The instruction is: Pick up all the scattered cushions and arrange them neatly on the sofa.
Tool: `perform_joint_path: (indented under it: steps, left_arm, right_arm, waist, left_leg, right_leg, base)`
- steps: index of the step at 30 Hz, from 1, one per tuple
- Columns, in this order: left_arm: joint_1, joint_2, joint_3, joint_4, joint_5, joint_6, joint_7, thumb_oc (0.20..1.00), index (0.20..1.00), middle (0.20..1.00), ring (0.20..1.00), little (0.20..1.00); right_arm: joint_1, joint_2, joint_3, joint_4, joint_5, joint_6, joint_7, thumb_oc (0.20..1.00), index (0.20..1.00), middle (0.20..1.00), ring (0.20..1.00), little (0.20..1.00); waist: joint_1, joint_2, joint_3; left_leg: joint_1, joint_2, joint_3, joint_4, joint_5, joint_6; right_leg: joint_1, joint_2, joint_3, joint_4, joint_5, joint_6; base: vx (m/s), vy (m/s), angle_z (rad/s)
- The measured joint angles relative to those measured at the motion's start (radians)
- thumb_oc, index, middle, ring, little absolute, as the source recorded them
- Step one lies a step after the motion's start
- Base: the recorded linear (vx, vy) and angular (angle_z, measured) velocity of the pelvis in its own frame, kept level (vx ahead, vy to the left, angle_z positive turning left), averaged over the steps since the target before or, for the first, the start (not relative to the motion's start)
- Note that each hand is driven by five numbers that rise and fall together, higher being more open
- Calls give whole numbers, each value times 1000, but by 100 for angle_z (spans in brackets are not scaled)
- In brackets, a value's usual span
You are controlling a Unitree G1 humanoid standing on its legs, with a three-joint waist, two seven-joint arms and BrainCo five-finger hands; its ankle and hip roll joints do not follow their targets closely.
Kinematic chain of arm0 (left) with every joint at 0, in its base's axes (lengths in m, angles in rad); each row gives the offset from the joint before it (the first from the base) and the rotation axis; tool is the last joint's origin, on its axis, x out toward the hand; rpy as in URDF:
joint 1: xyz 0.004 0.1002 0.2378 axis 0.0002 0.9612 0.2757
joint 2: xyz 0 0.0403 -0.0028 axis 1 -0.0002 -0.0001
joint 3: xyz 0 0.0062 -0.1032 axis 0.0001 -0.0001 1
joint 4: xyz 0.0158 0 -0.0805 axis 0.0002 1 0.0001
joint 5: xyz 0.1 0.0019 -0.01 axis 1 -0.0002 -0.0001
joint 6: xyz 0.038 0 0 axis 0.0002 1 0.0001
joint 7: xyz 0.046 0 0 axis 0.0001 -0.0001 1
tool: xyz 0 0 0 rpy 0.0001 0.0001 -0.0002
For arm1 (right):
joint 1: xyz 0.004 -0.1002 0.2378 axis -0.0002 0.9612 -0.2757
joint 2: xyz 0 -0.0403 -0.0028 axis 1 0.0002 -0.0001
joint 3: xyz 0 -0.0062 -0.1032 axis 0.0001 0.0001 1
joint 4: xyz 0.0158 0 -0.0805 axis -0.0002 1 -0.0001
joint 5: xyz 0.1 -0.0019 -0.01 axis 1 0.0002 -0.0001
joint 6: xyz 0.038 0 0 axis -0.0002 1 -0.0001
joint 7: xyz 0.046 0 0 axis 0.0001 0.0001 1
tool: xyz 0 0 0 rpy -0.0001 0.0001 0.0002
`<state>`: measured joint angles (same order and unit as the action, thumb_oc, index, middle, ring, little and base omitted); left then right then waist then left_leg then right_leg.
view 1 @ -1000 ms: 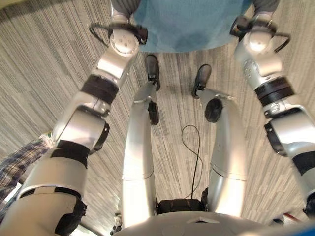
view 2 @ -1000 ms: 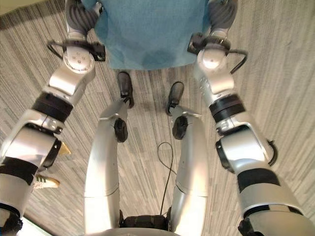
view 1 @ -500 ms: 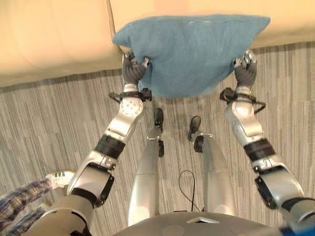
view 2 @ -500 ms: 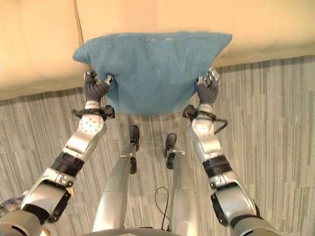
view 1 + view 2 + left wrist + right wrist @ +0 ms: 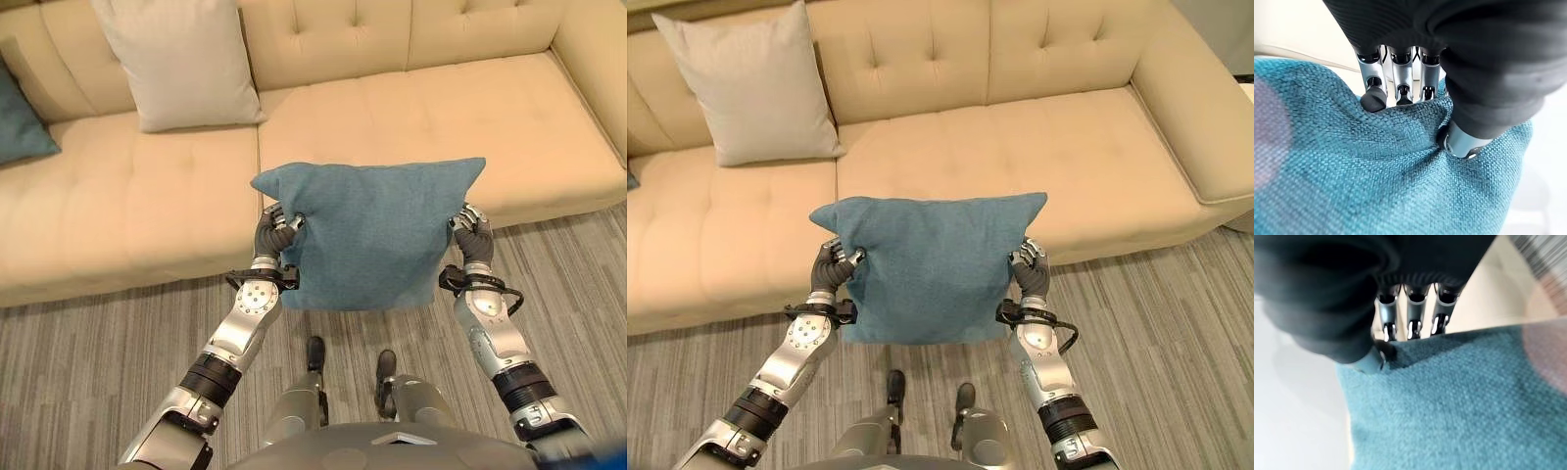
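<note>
- Since half a second ago the camera has tipped up: then the top of the view held just the front edge of the seat, now the whole cream sofa (image 5: 1038, 147) shows, and the blue cushion (image 5: 926, 264) sits lower in the picture, held by both hands at its side edges as before.
- The sofa spans the width of both eye views, with tufted back cushions and an arm running down on the robot's right; striped grey carpet (image 5: 1176, 352) lies in front of it.
- The blue cushion hangs upright in the air over the carpet, its upper part overlapping the front edge of the sofa seat in the picture, not resting on anything.
- A beige cushion (image 5: 745, 83) leans upright against the sofa back on the robot's left.
- A dark teal cushion (image 5: 18, 116) shows at the far left edge of the sofa.
- The left hand (image 5: 830, 268) clamps the blue cushion's left edge; in its wrist view the fingers (image 5: 1374, 93) and thumb pinch a fold of the weave.
- The right hand (image 5: 1030, 270) grips the right edge likewise, fingers (image 5: 1411, 328) curled over the fabric.
</note>
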<state>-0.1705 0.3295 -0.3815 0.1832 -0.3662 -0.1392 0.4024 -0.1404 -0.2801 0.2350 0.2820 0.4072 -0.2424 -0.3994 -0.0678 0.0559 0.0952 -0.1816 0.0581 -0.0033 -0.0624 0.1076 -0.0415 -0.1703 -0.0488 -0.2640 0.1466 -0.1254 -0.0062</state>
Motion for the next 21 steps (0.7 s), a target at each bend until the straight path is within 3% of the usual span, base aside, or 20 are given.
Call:
perform_joint_path:
  steps: [2, 6, 8, 9, 11, 12, 13, 14, 16, 19, 20, 21]
  left_arm:
    - [1, -11, -2, -5, -11, -1, -3, 200, 200, 200, 200, 200]
    - [-2, -13, -13, -5, -16, -1, -4, 200, 200, 200, 200, 200]
    - [-10, -31, -20, -5, -16, -2, -4, 200, 200, 200, 200, 200]
    - [-5, -39, -24, -4, -16, -2, -4, 200, 200, 200, 200, 200]
    - [0, -35, -26, -3, -16, 0, -4, 200, 200, 200, 200, 200]
    - [16, -27, -18, -3, -16, 0, -4, 200, 200, 200, 200, 200]
    - [22, -27, -19, -3, -16, 1, -5, 200, 200, 200, 200, 200]
    - [25, -29, -21, -4, -15, 1, -10, 200, 200, 200, 200, 200]
    - [26, -14, -21, -4, -16, 4, -10, 200, 200, 200, 200, 200]
    - [25, -3, -8, -4, -15, 5, -10, 200, 200, 200, 200, 200]
    - [11, -4, -2, -4, -16, 5, -9, 200, 200, 200, 200, 200]
    - [-2, 0, -1, -4, -15, 5, -9, 200, 200, 200, 200, 200]
  right_arm:
    - [14, -3, 3, 1, 0, 0, 2, 200, 200, 200, 200, 200]
    - [18, -12, 2, 20, 0, 8, 2, 200, 200, 200, 200, 200]
    - [18, -21, 2, 19, 0, 9, 2, 200, 200, 200, 200, 200]
    - [19, -22, -2, 19, 0, 12, 1, 200, 200, 200, 200, 200]
    - [20, -24, 0, 18, -3, 19, 1, 200, 200, 200, 200, 200]
    - [22, -16, 4, 16, -21, 25, 2, 200, 200, 200, 200, 200]
    - [25, -19, 4, 11, -30, 29, 3, 200, 200, 200, 200, 200]
    - [26, -15, -2, 10, -34, 30, 3, 200, 200, 200, 200, 200]
    - [25, -5, -2, -6, -38, 35, 3, 200, 200, 200, 200, 200]
    - [26, 8, -6, -35, -46, 40, 6, 200, 200, 200, 200, 200]
    - [18, 17, -4, -35, -72, 41, 9, 200, 200, 200, 200, 200]
    - [20, 13, -5, -35, -78, 43, 9, 200, 200, 200, 200, 200]
  waist:
    - [-1, 4, -51]
    - [0, -1, -52]
    - [2, -29, -35]
    - [7, -47, -26]
    - [28, -59, -19]
    - [45, -50, -23]
    - [38, -24, -25]
    - [13, -17, -29]
    - [9, -27, -27]
    - [27, -22, -24]
    - [28, -9, -10]
    - [27, 0, 5]
  left_leg:
    - [28, 27, 22, -5, 34, -48]
    - [17, 34, 20, 75, 44, -61]
    - [-66, 2, -2, 206, 26, -71]
    - [-81, -40, -36, 176, -8, -60]
    - [-139, -78, -35, 171, -25, -46]
    - [-89, -74, -38, 109, 22, 0]
    - [-61, -69, -39, 98, 66, 11]
    - [-29, -73, -34, 63, 27, 55]
    - [-8, -96, -6, 47, 16, 68]
    - [32, -138, 51, 33, -9, 95]
    - [36, -146, 52, 42, -26, 124]
    - [43, -148, 57, 50, -29, 131]
  right_leg:
    - [44, 32, 4, -50, 14, -12]
    - [80, 42, 12, -74, 23, -28]
    - [82, 25, 33, -80, 26, -43]
    - [105, 16, 40, -117, 41, -48]
    - [133, 41, 91, -158, 57, -50]
    - [149, 55, 136, -157, 62, -43]
    - [165, 72, 145, -152, 50, -28]
    - [163, 63, 152, -123, 19, -8]
    - [157, 33, 173, -104, 3, 12]
    - [100, -29, 215, 51, -68, 81]
    - [-2, -40, 223, 261, -82, 104]
    - [-97, -56, 221, 457, -75, 141]
  base:
    - [148, -222, -16]
    - [77, -73, -9]
    - [169, 33, -6]
    - [235, 132, -11]
    - [279, 174, -85]
    - [261, 179, -124]
    - [271, 250, -87]
    - [149, 167, -24]
    - [116, 187, -28]
    - [47, 179, -48]
    - [46, 151, -19]
    - [77, 77, 3]
